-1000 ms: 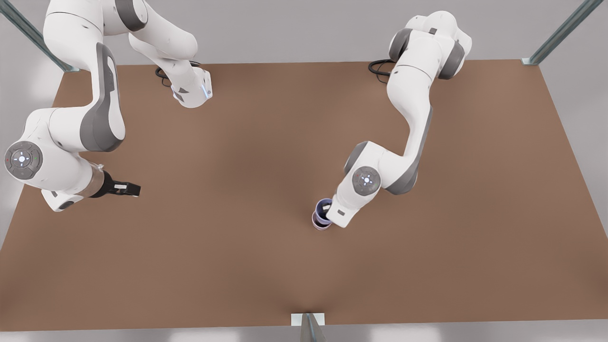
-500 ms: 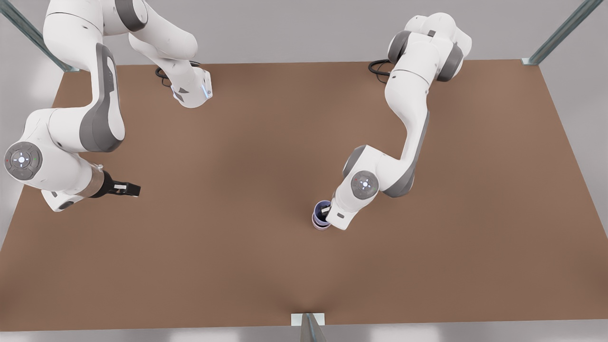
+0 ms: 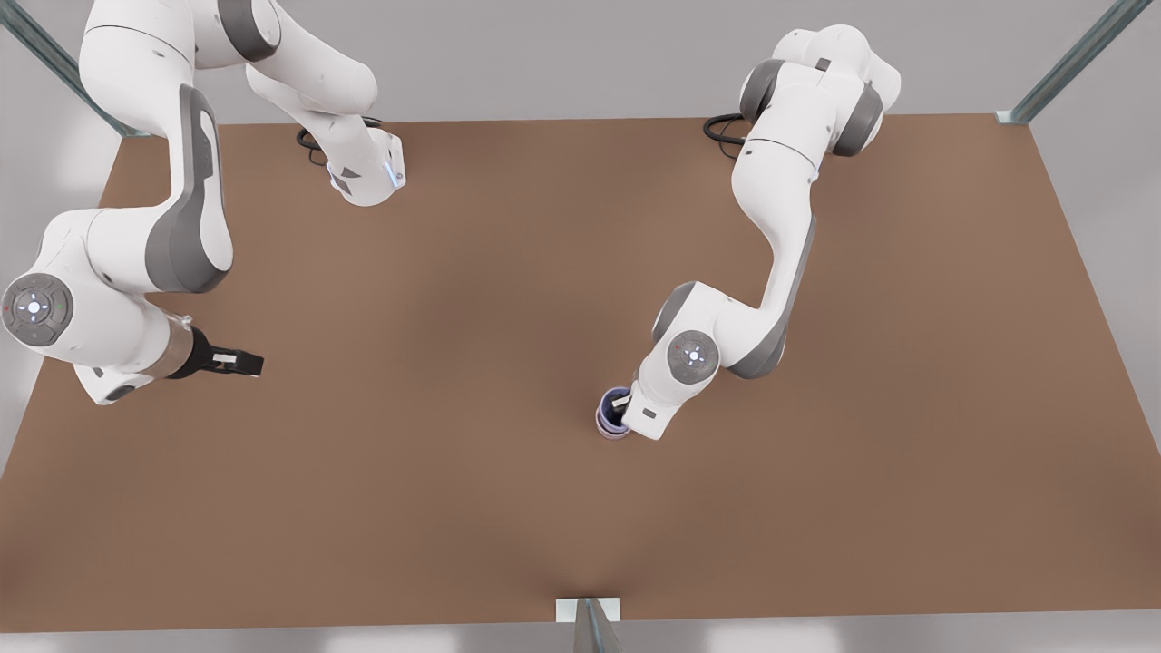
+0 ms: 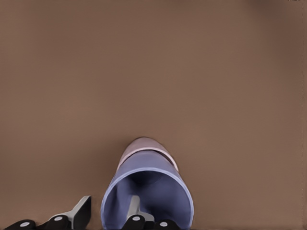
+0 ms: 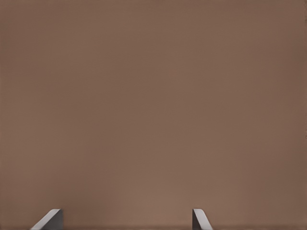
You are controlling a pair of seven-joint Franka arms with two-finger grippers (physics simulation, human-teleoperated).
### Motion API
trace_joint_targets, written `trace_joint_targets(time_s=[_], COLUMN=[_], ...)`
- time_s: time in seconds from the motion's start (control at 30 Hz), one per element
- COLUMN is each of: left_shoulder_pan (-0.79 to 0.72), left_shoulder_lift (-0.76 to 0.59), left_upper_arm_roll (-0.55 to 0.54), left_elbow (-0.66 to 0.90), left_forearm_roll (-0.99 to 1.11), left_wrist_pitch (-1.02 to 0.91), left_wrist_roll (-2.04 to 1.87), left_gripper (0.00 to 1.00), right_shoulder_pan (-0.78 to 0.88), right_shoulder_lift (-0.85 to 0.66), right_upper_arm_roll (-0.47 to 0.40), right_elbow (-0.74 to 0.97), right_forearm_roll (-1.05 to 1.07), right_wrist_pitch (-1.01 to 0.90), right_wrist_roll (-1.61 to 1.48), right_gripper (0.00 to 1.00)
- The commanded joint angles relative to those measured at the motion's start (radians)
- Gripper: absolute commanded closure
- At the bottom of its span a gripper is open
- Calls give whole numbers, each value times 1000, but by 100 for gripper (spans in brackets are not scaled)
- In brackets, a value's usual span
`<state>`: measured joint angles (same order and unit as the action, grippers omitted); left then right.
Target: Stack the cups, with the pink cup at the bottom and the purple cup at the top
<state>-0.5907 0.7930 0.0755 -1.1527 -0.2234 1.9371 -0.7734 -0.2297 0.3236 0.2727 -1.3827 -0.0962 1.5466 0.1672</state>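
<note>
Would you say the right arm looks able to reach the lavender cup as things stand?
Probably not easily: the left gripper straddles the lavender cup's wall, nested in the pink cup; the right gripper, open, waits apart.

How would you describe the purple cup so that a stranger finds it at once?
On the brown table, follow the arm on the front view's right down to the left gripper. Its fingers straddle the wall of the purple cup, which sits nested inside the pink cup. It is the bluish, upper cup.
</note>
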Motion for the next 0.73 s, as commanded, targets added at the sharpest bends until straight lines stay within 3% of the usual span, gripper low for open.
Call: trace_joint_targets(time_s=[0.0, 0.23, 0.3, 0.4, 0.47, 0.6, 0.7], left_shoulder_pan=[0, 8, 34, 202, 285, 345, 347], left_shoulder_lift=[-1, -43, -112, -233, -287, -503, -499], left_upper_arm_roll=[0, 0, 14, 20, 47, 40, 40], left_elbow=[1, 2, 5, 5, 4, -280, -272], left_forearm_roll=[13, 19, 25, 116, 121, 199, 197], left_wrist_pitch=[5, -20, -207, -503, -564, -434, -446], left_wrist_roll=[-14, -15, 54, 546, 620, 844, 839], left_gripper=[1, 1, 1, 1, 1, 0, 0], right_shoulder_pan=[0, 0, 0, 0, 0, -2, -2], right_shoulder_lift=[-1, 0, 0, 0, 0, 0, 0], right_upper_arm_roll=[0, 0, 0, 0, 0, 0, 0], right_elbow=[1, 1, 1, 1, 1, 1, -1], right_forearm_roll=[1, 1, 1, 3, 3, 3, 3], right_wrist_pitch=[0, 0, 0, 0, 0, 0, 0], right_wrist_roll=[2, 2, 2, 2, 2, 0, 0], right_gripper=[0, 0, 0, 0, 0, 0, 0])
